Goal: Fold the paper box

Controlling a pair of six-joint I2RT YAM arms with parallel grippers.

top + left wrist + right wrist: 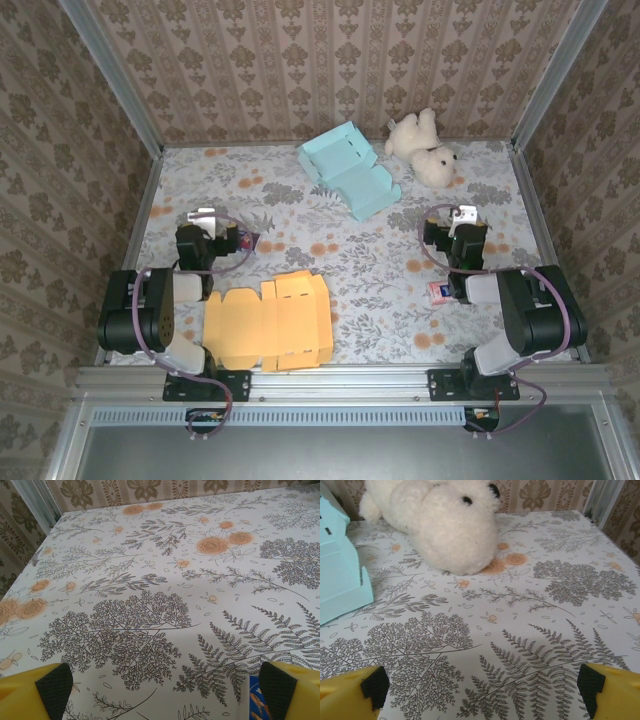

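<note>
A flat orange cardboard box blank (272, 322) lies unfolded on the floral-patterned desk (380, 260), at the near edge between the two arm bases and closer to the left one. It was likely laid there so both arms can reach its flaps. I take it as the piece to be folded, though none of its panels is raised yet. A pale blue paper box (350, 175), partly shaped with its walls up, sits well apart at the far side. Just beside it on the right lies a white plush bear (425, 148); both look parked out of the working area. The left jaws stand as wide as they go, their black pads (52, 687) at the lower corners of the left wrist view. Between them is bare patterned cloth, with a small blue printed packet (257, 705) just beside the right-hand finger; they hold nothing. The right jaws are equally wide and empty — black pads (374, 685) far apart, pointed over bare desk toward the bear and a corner of the blue box. Both arms sit tucked near their bases, beside the blank rather than over it, so folding seems not yet begun.
</note>
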